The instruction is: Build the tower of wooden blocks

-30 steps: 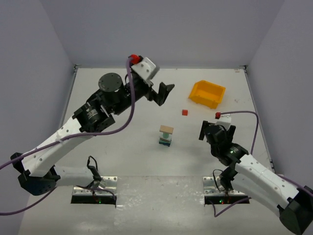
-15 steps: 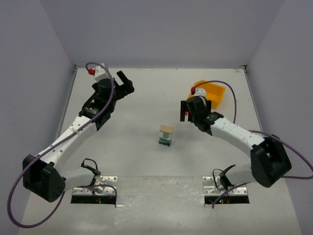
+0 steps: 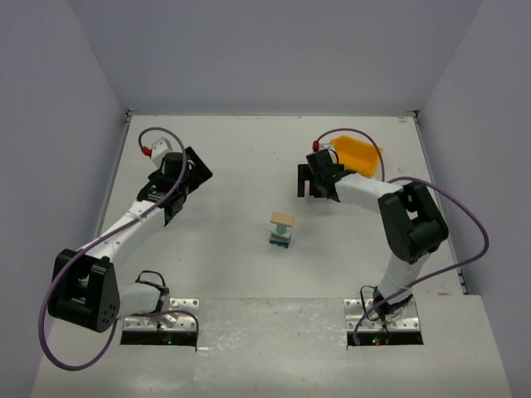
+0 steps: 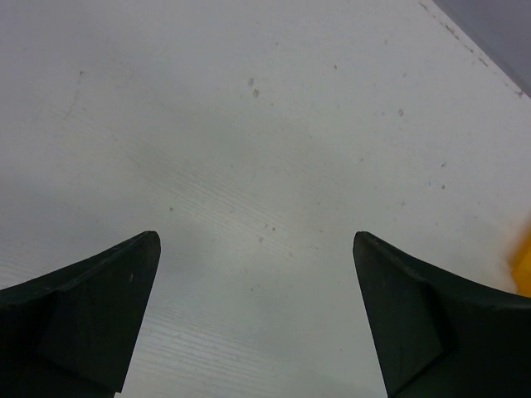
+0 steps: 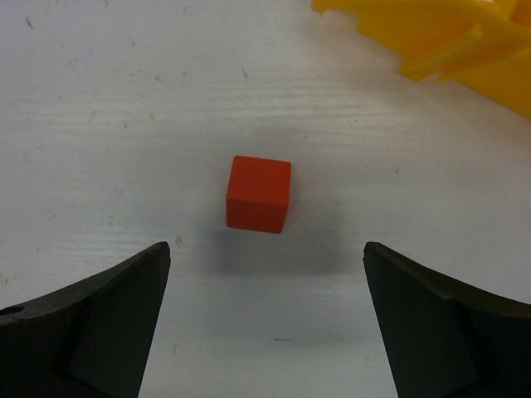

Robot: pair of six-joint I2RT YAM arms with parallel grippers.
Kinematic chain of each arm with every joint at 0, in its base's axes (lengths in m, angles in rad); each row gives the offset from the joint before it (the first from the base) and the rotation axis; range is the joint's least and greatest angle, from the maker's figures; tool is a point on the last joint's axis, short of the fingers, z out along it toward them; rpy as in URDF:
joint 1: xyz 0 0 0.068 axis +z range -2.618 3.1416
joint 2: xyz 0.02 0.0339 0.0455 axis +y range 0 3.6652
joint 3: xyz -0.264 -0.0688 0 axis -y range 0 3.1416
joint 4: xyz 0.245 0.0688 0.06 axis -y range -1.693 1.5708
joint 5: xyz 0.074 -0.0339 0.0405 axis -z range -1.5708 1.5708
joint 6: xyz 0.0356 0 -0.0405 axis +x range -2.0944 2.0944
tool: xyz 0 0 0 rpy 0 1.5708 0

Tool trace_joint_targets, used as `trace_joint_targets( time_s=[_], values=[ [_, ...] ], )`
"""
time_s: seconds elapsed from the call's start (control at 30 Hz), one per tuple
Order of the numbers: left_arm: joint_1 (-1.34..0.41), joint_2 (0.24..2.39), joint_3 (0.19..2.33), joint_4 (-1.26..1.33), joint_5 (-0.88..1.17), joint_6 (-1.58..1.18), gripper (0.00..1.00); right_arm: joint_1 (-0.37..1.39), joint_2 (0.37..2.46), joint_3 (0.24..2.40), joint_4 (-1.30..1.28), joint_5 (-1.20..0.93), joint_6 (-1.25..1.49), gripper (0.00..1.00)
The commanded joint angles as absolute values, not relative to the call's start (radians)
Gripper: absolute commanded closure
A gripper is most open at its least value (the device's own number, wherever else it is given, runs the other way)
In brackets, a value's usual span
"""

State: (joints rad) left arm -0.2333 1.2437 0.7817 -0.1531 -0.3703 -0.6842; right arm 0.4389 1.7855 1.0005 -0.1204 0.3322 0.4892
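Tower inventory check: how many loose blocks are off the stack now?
1: a red block on the table, below the open right gripper, near the yellow bin. The bin's inside may hide more.

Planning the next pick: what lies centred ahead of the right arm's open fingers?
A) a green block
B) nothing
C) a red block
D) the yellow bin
C: a red block lies centred ahead of the open right fingers in the wrist view; the yellow bin is at the top edge.
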Motion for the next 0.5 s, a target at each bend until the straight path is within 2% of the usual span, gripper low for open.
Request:
trace_joint_targets(
  time_s=[0.0,0.13,0.4,0.47],
  values=[
    [-0.233,1.172,0.758,-0.066,-0.393,-0.696,0.0,0.436,1.828,1.073,-0.081,0.335,0.491,0.01],
    [-0.233,1.144,0.711,-0.025,-0.423,-0.709,0.0,0.437,1.877,1.094,-0.081,0.367,0.523,0.07],
    [-0.233,1.129,0.692,-0.017,-0.428,-0.71,0.0,0.437,1.904,1.107,-0.086,0.404,0.533,0.32],
    [-0.233,1.131,0.686,0.025,-0.427,-0.708,0.0,0.436,1.913,1.116,-0.094,0.41,0.532,0.33]
  ],
)
